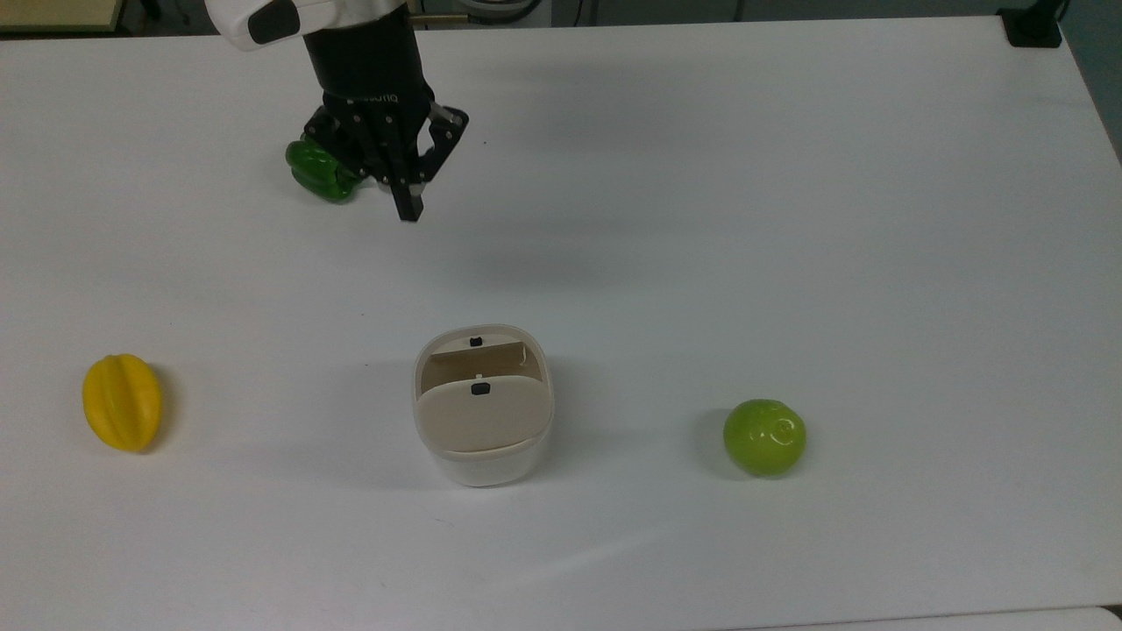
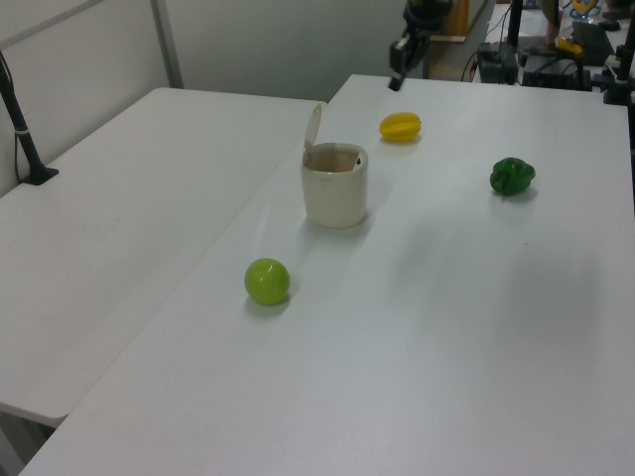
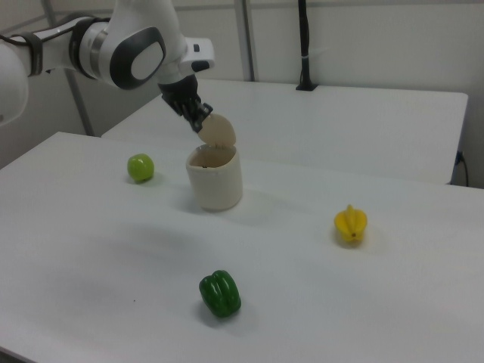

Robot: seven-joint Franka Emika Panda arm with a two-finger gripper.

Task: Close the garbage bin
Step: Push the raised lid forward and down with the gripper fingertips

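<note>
Hovering at the top view's upper left, the gripper (image 1: 405, 209), fingers closed for pushing, faced the garbage bin's (image 1: 482, 456) upright lid (image 1: 478, 419).

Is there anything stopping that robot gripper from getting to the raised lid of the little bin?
Probably not. The gripper hangs in open air above the table, and the lid of the garbage bin stands upright with nothing over it. The green pepper, yellow fruit and lime lie well aside.
</note>
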